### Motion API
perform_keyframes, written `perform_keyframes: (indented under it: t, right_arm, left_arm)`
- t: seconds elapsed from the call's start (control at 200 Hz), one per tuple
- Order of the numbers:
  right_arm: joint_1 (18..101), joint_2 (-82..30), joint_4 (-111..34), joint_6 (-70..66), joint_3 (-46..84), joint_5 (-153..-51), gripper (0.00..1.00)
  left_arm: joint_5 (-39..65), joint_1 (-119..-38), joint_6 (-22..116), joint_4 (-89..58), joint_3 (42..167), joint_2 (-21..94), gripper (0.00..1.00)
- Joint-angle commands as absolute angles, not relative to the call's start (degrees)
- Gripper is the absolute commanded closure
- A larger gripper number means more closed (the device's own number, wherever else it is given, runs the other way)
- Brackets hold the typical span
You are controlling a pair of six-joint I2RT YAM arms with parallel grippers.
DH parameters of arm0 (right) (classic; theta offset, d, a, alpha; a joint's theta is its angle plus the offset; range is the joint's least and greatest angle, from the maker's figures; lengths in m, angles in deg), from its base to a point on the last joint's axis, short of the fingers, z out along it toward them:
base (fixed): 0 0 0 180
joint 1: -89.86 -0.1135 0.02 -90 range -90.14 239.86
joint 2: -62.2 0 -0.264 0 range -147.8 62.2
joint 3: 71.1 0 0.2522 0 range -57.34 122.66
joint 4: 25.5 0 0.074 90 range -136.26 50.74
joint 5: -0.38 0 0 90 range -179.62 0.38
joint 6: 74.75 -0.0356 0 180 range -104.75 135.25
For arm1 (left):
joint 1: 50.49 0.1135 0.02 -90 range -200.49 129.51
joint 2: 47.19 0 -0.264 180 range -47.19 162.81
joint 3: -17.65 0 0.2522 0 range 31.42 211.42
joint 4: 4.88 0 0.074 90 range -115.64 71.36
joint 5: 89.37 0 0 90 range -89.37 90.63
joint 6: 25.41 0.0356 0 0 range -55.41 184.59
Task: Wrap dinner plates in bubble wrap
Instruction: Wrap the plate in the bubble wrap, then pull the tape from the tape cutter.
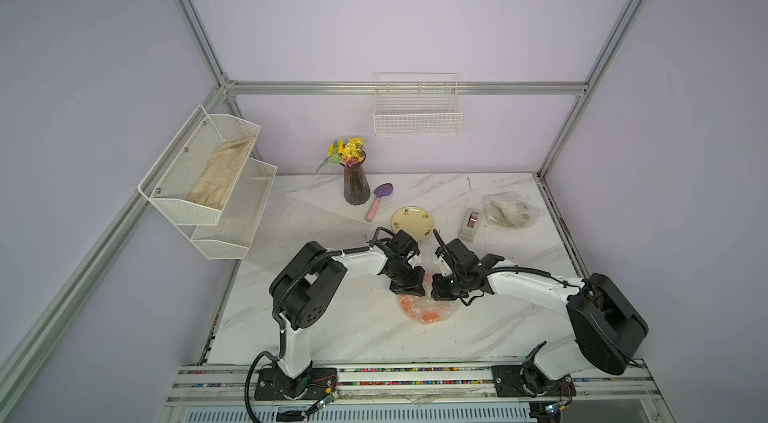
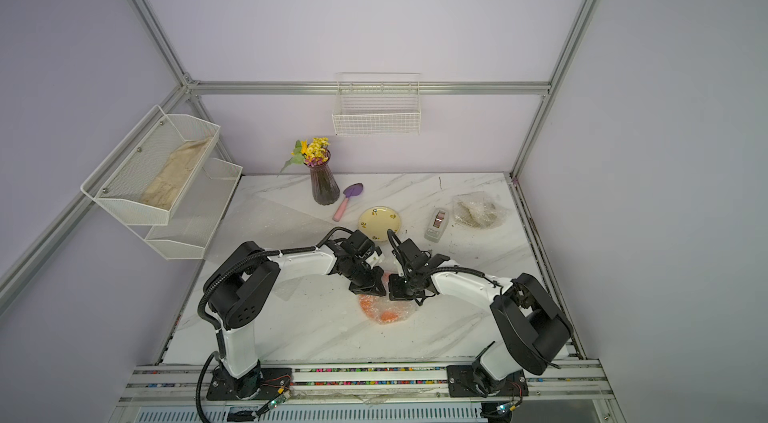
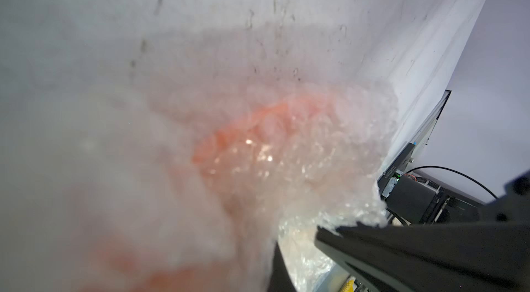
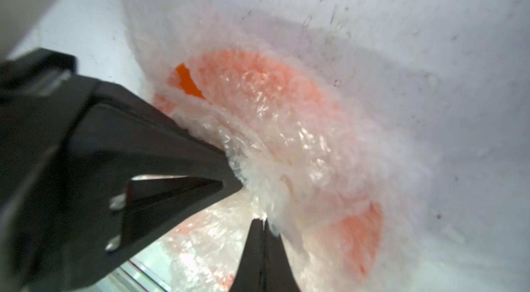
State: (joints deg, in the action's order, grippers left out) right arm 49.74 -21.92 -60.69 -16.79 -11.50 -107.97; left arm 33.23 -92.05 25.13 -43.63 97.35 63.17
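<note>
With the orange plate (image 1: 428, 313) as the centre of the dial and twelve toward the back wall, we see the yellow plate (image 1: 413, 222) bare at twelve. The grey tape dispenser (image 1: 470, 225) is at one, and farther out that way lies a wrapped bundle (image 1: 510, 211) with something pale inside. A vase (image 1: 356, 186) of flowers and a purple trowel (image 1: 379, 200) are near eleven, and a loose sheet (image 1: 299, 225) is spread flat at ten. Both arms reach over the orange plate's far rim and hide it in both top views. The left hand (image 1: 408, 290) is at eleven of the plate and the right hand (image 1: 441, 292) at one, just beside each other. Each is clenched on a crinkled fold of the bubble wrap (image 4: 286, 138) covering that plate; in the right wrist view the right fingers (image 4: 258, 253) pinch its edge. The plate lies on the white marbled table (image 1: 353, 329). The lilac walls carry a wire basket (image 1: 417, 117) and a mesh shelf (image 1: 245, 225) holding a cloth (image 1: 220, 176).
</note>
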Motion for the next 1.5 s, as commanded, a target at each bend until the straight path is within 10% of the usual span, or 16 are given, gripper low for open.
perform_keyframes:
  t: [0.0, 0.82, 1.065, 1.495]
  right_arm:
    - [50.21, -21.69, -60.18, -25.14, -14.35, -108.20, 0.96]
    - [52.05, -25.87, -63.01, -19.35, -11.56, -106.57, 0.90]
    - [70.59, -20.02, -62.73, -18.33, -3.74, -117.49, 0.76]
    - [93.14, -44.47, -46.66, -19.20, 9.49, -135.25, 0.55]
  left_arm:
    - [29.12, -92.00, 24.70, -45.22, 95.31, 66.38, 0.93]
    - [26.55, -90.29, 25.43, -49.01, 96.69, 66.42, 0.94]
    - [26.93, -90.22, 25.92, -48.52, 95.29, 66.67, 0.95]
    - [27.35, -90.25, 25.83, -48.09, 95.39, 66.41, 0.95]
